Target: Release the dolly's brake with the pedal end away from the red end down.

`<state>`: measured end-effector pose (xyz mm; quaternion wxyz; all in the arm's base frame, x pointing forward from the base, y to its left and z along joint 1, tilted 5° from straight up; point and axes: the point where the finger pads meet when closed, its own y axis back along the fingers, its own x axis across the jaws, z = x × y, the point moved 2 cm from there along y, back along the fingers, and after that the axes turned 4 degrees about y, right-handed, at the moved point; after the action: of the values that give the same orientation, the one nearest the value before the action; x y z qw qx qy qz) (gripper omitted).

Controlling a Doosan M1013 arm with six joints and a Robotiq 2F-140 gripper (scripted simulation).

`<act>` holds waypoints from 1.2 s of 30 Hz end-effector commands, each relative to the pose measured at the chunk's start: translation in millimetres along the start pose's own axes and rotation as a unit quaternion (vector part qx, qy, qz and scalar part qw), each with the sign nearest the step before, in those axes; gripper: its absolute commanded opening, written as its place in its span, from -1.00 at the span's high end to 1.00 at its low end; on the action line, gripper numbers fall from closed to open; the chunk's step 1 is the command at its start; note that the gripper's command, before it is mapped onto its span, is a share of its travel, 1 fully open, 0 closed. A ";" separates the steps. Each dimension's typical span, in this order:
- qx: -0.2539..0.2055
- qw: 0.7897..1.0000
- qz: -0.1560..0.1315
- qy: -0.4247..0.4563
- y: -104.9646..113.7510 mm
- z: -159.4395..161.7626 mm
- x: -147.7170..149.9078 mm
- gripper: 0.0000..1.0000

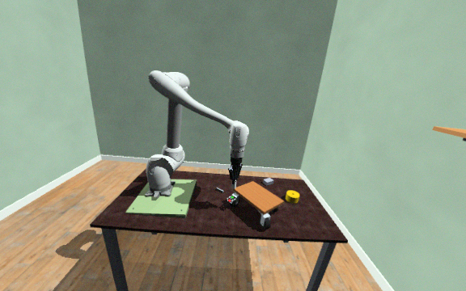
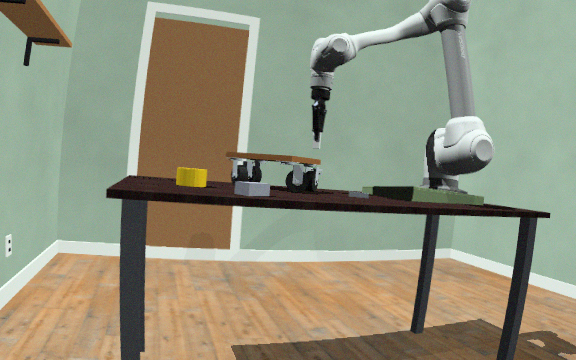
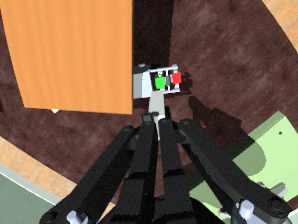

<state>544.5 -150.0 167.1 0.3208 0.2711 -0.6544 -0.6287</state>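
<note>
While the arm hangs over the middle of the worktop (image 1: 201, 226), its fingers are pressed together on nothing, pointing straight down above the dolly's (image 1: 259, 196) nearest caster; the dolly stands toward the right edge, its wooden deck level on its wheels; the brake pedal (image 3: 166, 82) juts out past the deck edge on the side facing the arm's base, with a green patch and a red one side by side. The step in hand looks like the approach for a push; the tips seem well above the pedal, though its tilt is hard to read from here. Next I'd expect a straight, gentle descent onto the green end, light enough that the dolly doesn't roll.
</note>
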 end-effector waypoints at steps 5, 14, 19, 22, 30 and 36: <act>-0.002 1.000 0.003 -0.001 -10.1 2.5 2.7 1.00; -0.002 1.000 0.003 -0.001 -21.1 2.4 2.7 1.00; -0.002 1.000 0.003 -0.001 -31.1 2.2 2.6 1.00; -0.002 1.000 0.003 -0.001 -37.6 2.1 2.6 1.00; -0.002 1.000 0.003 -0.001 -50.0 1.9 2.6 1.00; -0.002 1.000 0.003 -0.001 -60.2 1.8 2.6 1.00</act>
<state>543.2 -152.8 115.9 0.3214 0.2714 -0.6544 -0.6284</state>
